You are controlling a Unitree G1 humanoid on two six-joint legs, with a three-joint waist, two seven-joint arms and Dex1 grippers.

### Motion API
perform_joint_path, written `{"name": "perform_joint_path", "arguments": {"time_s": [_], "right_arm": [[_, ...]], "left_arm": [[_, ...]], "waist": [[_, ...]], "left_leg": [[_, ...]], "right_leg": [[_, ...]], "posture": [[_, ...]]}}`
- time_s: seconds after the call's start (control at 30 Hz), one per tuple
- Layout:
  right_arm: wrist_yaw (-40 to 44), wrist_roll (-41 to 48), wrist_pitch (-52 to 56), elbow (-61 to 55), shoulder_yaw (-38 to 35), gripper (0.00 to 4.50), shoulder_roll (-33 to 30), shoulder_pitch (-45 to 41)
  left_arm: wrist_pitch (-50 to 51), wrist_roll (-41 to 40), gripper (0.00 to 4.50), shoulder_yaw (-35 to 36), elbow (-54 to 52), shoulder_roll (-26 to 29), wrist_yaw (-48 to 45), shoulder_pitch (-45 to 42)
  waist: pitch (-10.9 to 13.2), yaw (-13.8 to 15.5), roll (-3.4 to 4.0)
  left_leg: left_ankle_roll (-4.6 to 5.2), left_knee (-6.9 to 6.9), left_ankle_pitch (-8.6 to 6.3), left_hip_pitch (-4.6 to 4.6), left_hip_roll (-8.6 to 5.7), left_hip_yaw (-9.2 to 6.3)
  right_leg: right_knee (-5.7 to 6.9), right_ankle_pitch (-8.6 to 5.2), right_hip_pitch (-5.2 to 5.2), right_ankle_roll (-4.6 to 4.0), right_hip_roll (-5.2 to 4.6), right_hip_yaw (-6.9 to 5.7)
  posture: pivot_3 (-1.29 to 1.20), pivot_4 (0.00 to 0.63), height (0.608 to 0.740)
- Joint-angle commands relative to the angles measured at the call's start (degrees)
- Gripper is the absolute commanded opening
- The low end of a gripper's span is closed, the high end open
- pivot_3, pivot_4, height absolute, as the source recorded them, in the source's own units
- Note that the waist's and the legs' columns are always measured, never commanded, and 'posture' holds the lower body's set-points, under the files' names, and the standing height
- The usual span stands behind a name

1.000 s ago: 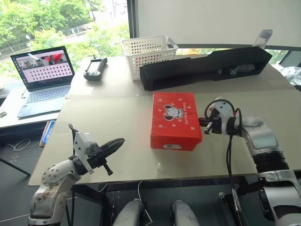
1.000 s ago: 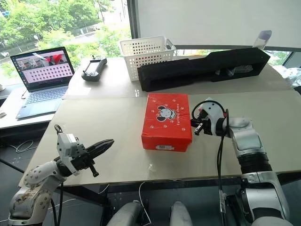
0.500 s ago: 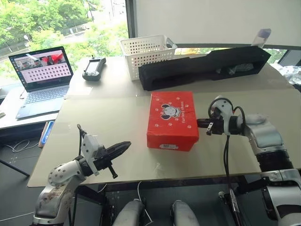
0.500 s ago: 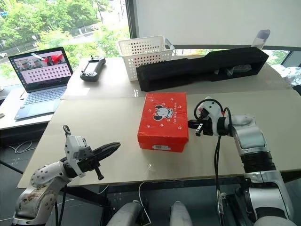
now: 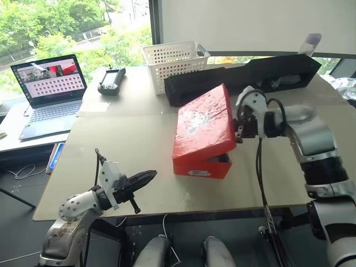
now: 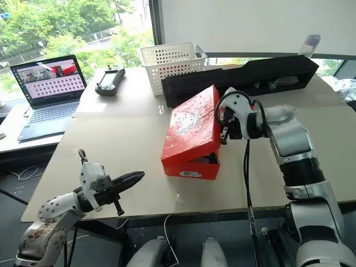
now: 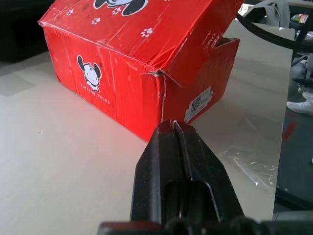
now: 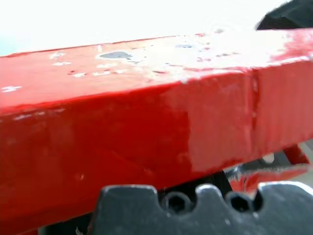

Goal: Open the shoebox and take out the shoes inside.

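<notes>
The red shoebox (image 5: 201,164) stands mid-table with its flip lid (image 5: 203,118) tilted up along its right side, hinged on the left. My right gripper (image 5: 238,133) is shut, and its tip presses under the lid's raised right edge (image 8: 127,122). A dark gap shows under the lid; the shoes are hidden inside. My left gripper (image 5: 150,177) is shut and holds nothing. It hovers level near the table's front left and points at the box's front corner (image 7: 156,73), a short way off.
Behind the box lie a long black box (image 5: 245,78) and a white perforated basket (image 5: 173,58). A controller (image 5: 112,79) and an open laptop (image 5: 47,92) sit at the far left. The table's front edge (image 5: 183,211) runs just below the left gripper.
My right gripper rose and swung left, and the lid's right edge went up with it, from flat to steeply tilted. The left gripper stayed about where it was.
</notes>
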Motion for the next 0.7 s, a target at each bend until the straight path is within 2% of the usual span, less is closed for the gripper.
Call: {"name": "perform_joint_path", "arguments": {"time_s": [0.03,0.07,0.1,0.2,0.33,0.53,0.6,0.7], "right_arm": [[-14.9,2.4,3.1,-2.1,-5.6,0.0,13.5,-12.7],[-18.8,6.0,6.0,-1.8,-9.8,0.0,17.9,-15.4],[-19.0,7.4,7.0,-3.1,-10.9,0.0,19.0,-15.3],[-17.2,6.4,8.4,-5.4,-9.4,0.0,16.2,-11.7],[-17.7,5.1,8.5,-4.9,-8.3,0.0,12.5,-8.2],[-18.2,4.3,8.9,-4.2,-8.0,0.0,8.0,-4.8],[-18.4,4.1,9.8,-4.4,-7.5,0.0,6.8,-4.5],[-18.2,3.7,11.6,-4.4,-6.8,0.0,5.0,-4.1]], "left_arm": [[-0.6,-0.6,0.06,-0.2,-1.7,0.6,0.0,-0.7],[-0.6,-0.6,0.06,-0.3,-1.7,0.7,0.0,-0.8],[-0.5,-0.6,0.06,-0.5,-1.7,0.7,0.0,-0.9],[-0.5,-0.6,0.06,-0.7,-1.7,0.9,0.2,-1.1],[-0.5,-0.8,0.06,-1.0,-2.0,1.0,0.4,-0.8],[1.3,-3.2,0.06,-0.4,-3.0,1.8,0.0,-2.0],[3.4,-6.0,0.06,1.6,-2.4,3.0,-0.4,-4.5],[6.1,-9.5,0.06,5.6,2.8,7.8,-3.3,-11.9]], "waist": [[0.0,-0.9,0.0],[0.0,-1.3,0.01],[0.0,-1.5,0.02],[-0.2,0.4,-0.25],[-0.2,2.1,-0.38],[-0.1,0.9,-0.22],[-0.1,0.6,-0.22],[-0.1,0.5,-0.22]], "left_leg": [[-0.02,-0.02,-0.02,0.01,0.02,0.0],[-0.03,-0.06,-0.02,0.01,0.01,0.0],[-0.03,-0.08,-0.02,0.01,0.01,0.0],[-0.11,-0.17,-0.04,-0.04,-0.01,-0.12],[-0.26,-0.15,-0.21,0.09,-0.05,-0.15],[-0.28,-0.11,-0.19,-0.11,0.1,0.11],[-0.28,-0.12,-0.19,-0.08,0.14,0.11],[-0.27,-0.05,-0.18,-0.1,0.15,0.1]], "right_leg": [[0.03,-0.01,-0.04,-0.02,0.0,0.01],[0.05,-0.01,-0.1,-0.03,0.01,0.03],[0.1,0.0,-0.15,-0.05,0.03,0.03],[0.21,0.37,-0.58,-0.17,0.32,-0.1],[-0.05,0.39,-0.29,-0.2,0.41,-0.16],[0.09,0.49,-0.49,-0.39,0.44,0.1],[0.1,0.36,-0.48,-0.56,0.46,0.08],[0.19,0.37,-0.52,-0.5,0.5,0.09]], "posture": [[0.0,0.15,0.738],[0.0,0.15,0.738],[0.0,0.15,0.738],[0.0,0.15,0.738],[0.0,0.15,0.738],[0.0,0.15,0.738],[0.0,0.15,0.738],[0.0,0.15,0.738]]}}
